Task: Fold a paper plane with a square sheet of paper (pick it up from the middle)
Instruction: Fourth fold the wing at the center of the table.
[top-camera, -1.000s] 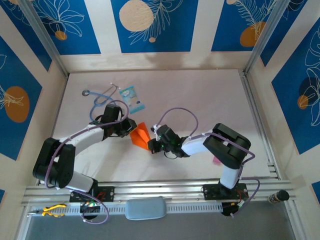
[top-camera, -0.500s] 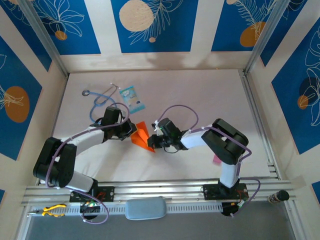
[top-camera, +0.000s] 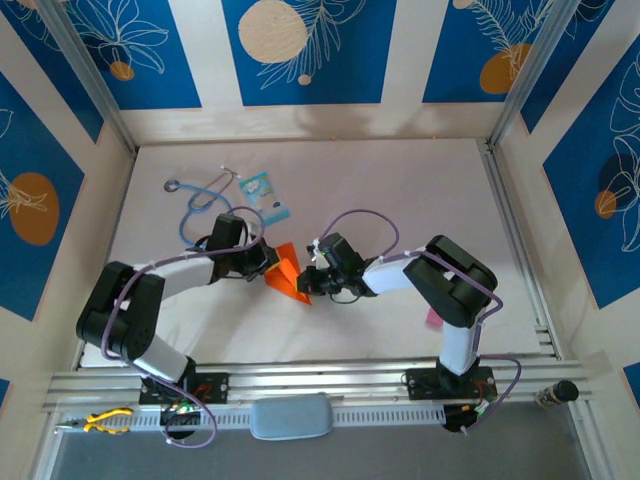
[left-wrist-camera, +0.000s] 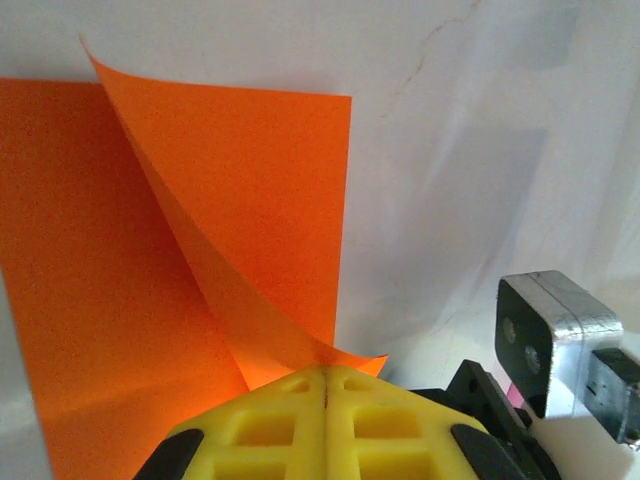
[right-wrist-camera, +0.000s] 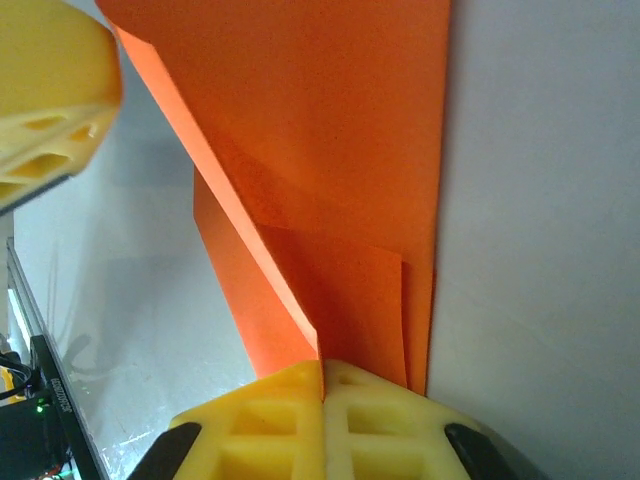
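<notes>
Soft, even light from above fills the top view. The table (top-camera: 400, 190) is bright with no glare, and only faint shadows lie just beside the square sheet of paper (top-camera: 284, 271). In the left wrist view a grey shadow falls right of the sheet, whose curled flap darkens the layer beneath. The left gripper (left-wrist-camera: 325, 385), below the sheet, looks slightly soft.

Thin, plain, bright orange square sheet of paper (top-camera: 284, 272), partly folded, on the white table (top-camera: 400, 190) just left of its centre. Left wrist view: one flap of the sheet (left-wrist-camera: 260, 190) curls upward over a flat layer. Right wrist view: the sheet (right-wrist-camera: 330, 140) shows overlapping layers with straight creased edges.
</notes>
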